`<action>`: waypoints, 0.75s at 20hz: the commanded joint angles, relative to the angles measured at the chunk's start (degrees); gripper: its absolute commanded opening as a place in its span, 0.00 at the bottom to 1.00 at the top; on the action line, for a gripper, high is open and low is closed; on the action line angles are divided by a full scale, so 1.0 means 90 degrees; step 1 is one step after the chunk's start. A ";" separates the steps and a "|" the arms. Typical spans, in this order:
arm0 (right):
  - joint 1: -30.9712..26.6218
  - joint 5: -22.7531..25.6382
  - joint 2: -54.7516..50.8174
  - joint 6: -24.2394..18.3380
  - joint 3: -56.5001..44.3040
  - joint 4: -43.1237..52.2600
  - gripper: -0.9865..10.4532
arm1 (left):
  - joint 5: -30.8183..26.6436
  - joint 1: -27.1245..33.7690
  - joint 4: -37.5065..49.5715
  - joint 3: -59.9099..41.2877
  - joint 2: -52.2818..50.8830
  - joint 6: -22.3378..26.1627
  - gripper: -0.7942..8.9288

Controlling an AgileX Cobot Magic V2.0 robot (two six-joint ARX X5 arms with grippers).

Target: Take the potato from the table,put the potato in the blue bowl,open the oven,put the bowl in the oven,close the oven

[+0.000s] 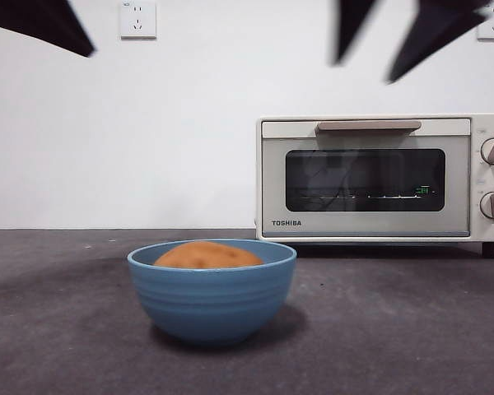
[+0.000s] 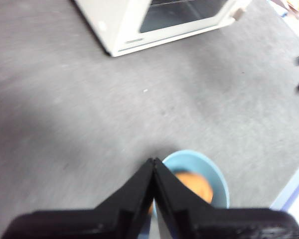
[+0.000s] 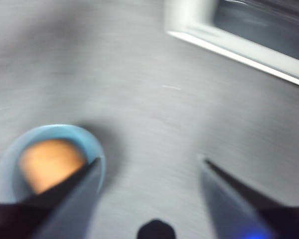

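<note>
The orange-brown potato [image 1: 207,255] sits in the ridged blue bowl [image 1: 212,298]; the cream oven [image 1: 379,177] is closed. The right gripper [image 3: 148,172], spread wide and empty, could miss the beige handle [image 1: 368,126]; the left gripper [image 2: 153,164] is pressed closed, empty.

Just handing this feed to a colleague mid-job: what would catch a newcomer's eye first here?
First the blue bowl at the table's near middle, with the potato already inside. Behind it to the right stands the oven, door shut. Both arms hang high above: the left gripper shut to the left of the bowl, the right gripper open beside it.
</note>
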 commanded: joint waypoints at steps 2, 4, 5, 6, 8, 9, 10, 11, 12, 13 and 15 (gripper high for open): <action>-0.0782 0.0109 -0.0614 -0.0226 -0.0053 -0.0313 0.08 | 0.0049 -0.0483 0.0097 0.1056 0.1022 0.0087 0.08; -0.1260 0.0112 -0.0981 -0.0379 -0.0053 -0.0466 0.08 | 0.0046 -0.0682 0.0095 0.1819 0.1702 0.0138 0.08; -0.1491 0.0109 -0.1146 -0.0474 -0.0053 -0.0566 0.08 | 0.0046 -0.0787 0.0095 0.2205 0.2033 0.0155 0.08; -0.1707 0.0109 -0.1294 -0.0527 -0.0053 -0.0712 0.08 | 0.0046 -0.0903 0.0100 0.2594 0.2365 0.0194 0.08; -0.2110 0.0083 -0.1554 -0.0644 -0.0066 -0.1010 0.08 | 0.0044 -0.1088 0.0046 0.3463 0.3045 0.0401 0.08; -0.2285 0.0080 -0.1664 -0.0687 -0.0066 -0.1151 0.08 | 0.0044 -0.1149 -0.0039 0.3934 0.3388 0.0413 0.08; -0.2443 0.0017 -0.1766 -0.0699 -0.0066 -0.1265 0.08 | 0.0044 -0.1226 -0.0126 0.4401 0.3721 0.0415 0.08; -0.2591 -0.0177 -0.1872 -0.0699 -0.0066 -0.1321 0.08 | 0.0046 -0.1311 -0.0199 0.4847 0.4029 0.0415 0.08; -0.2742 -0.0466 -0.1991 -0.0699 -0.0068 -0.1338 0.08 | 0.0044 -0.1392 -0.0240 0.5260 0.4318 0.0415 0.08; -0.2885 -0.0716 -0.2120 -0.0699 -0.0068 -0.1336 0.08 | 0.0044 -0.1464 -0.0250 0.5642 0.4607 0.0415 0.08; -0.3177 -0.0848 -0.2399 -0.0699 -0.0073 -0.1404 0.08 | 0.0036 -0.1637 -0.0272 0.6319 0.5139 0.0415 0.08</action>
